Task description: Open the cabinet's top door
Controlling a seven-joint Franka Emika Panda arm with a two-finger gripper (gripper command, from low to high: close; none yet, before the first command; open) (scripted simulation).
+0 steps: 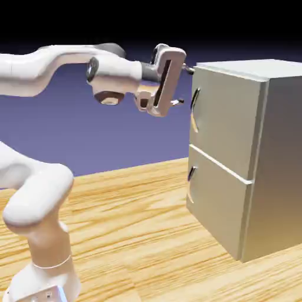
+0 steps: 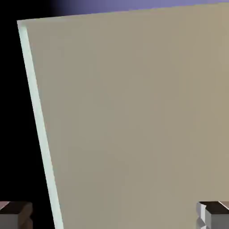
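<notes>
Spread wide and empty, gripper (image 1: 184, 85) hangs level just left of the top door (image 1: 227, 121), in approach; next it must drop around the dark handle (image 1: 194, 105).

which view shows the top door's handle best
The exterior view: the top door's handle shows as a dark curved strip near the door's edge, just right of the open hand. The hand view shows only flat grey cabinet surface, no handle.

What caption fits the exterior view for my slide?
Open gripper level at the closed top door of the cabinet, near its dark handle, nothing held.
</notes>
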